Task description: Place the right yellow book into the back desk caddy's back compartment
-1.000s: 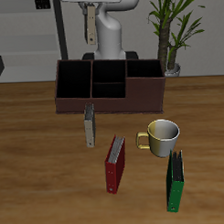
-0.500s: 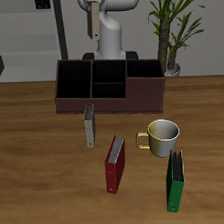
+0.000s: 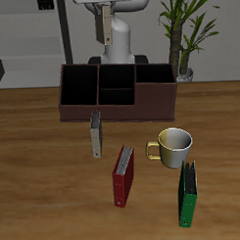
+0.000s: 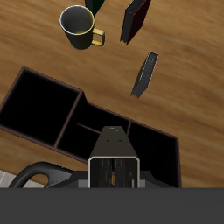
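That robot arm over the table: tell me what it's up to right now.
A yellowish book is being handled. The arm's hand hangs high above the back of the brown desk caddy, carrying the book. The grey book with the yellowish spine stands on the table just in front of the caddy, untouched. A red book, a green book and a mug sit nearer the table's front edge. The caddy's small back compartment holds nothing.

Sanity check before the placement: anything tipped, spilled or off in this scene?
Nothing stands out. The grey book, red book and green book all stand on edge on the table, the mug is upright, and the caddy sits square with empty cells. The gripper hangs high above the caddy, holding a yellowish book.
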You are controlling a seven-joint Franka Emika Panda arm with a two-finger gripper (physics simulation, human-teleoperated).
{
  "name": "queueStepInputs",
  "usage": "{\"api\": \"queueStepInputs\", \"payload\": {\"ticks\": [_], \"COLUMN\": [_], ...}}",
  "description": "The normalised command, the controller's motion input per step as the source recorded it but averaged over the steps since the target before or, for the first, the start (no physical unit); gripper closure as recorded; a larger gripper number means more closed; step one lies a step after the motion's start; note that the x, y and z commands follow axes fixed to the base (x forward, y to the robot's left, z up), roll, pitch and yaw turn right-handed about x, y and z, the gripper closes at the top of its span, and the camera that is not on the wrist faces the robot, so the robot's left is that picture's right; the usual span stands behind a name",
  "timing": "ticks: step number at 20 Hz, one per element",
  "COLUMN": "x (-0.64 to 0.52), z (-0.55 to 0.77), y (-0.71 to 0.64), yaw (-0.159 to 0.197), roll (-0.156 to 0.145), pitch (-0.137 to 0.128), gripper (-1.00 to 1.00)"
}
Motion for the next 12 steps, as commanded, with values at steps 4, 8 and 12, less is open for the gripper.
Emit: {"api": "queueStepInputs", "payload": {"ticks": [4, 8, 12], "x": [-0.15, -0.08, -0.01], "z": [-0.13, -0.1, -0.07], "y": [0.16, 0.12, 0.1], "yaw": [0.153, 0.148, 0.166], "roll": [0.034, 0.022, 0.013], "pitch": [0.033, 0.029, 0.025], "gripper": [1.0, 1.0, 1.0]}}
